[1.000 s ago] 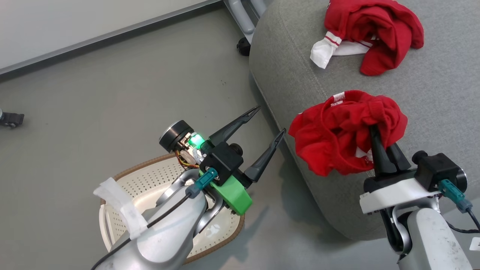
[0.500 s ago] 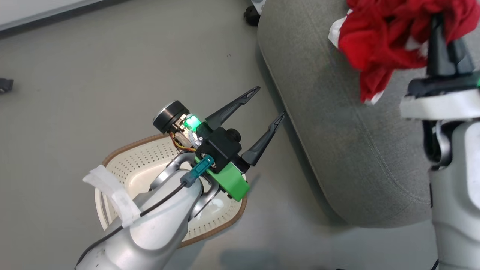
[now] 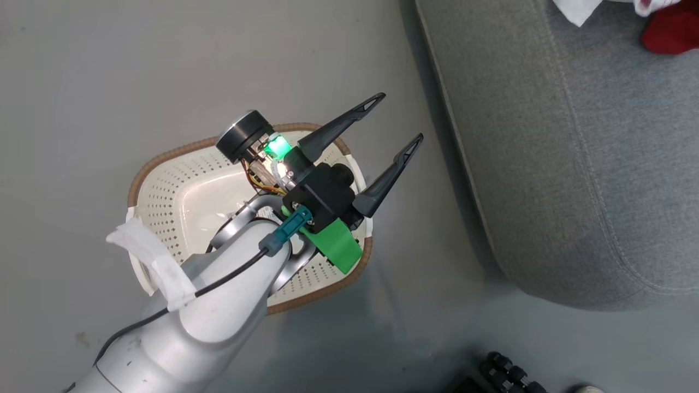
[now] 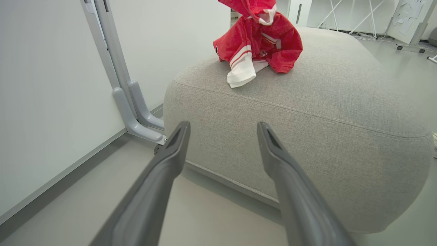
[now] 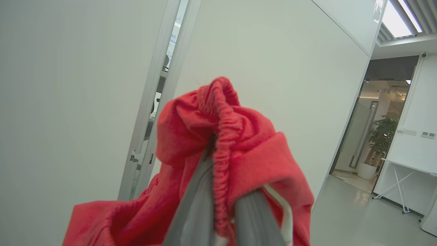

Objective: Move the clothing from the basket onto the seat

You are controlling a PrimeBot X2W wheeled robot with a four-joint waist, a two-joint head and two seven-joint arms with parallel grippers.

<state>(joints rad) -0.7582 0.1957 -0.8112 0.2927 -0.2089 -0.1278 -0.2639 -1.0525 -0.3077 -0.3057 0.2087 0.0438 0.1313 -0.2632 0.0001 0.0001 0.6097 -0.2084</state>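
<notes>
**A:** Status on the laundry move?

**B:** Nearly done, by my read. Basket (image 3: 164, 191) is on the floor, left of centre in the head view. The bottom I can see is bare. The left arm covers part of it, so I can't rule out a scrap underneath.

**A:** Clothing?

**B:** First red garment (image 4: 263, 48), with a white cuff, lies on top of the seat (image 4: 307, 112), upper centre of the left wrist view. The same heap clips the upper right corner of the head view.

**A:** Second piece?

**B:** Second red garment (image 5: 191, 130) is in the right pincer (image 5: 220, 205). Jaws are pinched tight on its elastic band, with fabric bunched round both fingers. Behind it there's just wall and doorway, so I can't place it relative to the seat. Red fabric at the top edge of the left wrist view, just above the heap, may be it. Not confirmed.

**A:** Left pincer?

**B:** Left pincer (image 3: 399, 117) is spread wide and holding nothing, over the basket's right rim, tips aimed at the seat's side.

**A:** Remaining?

**B:** Lower the held piece onto the seat and let go. Then check the hidden part of the basket.
</notes>
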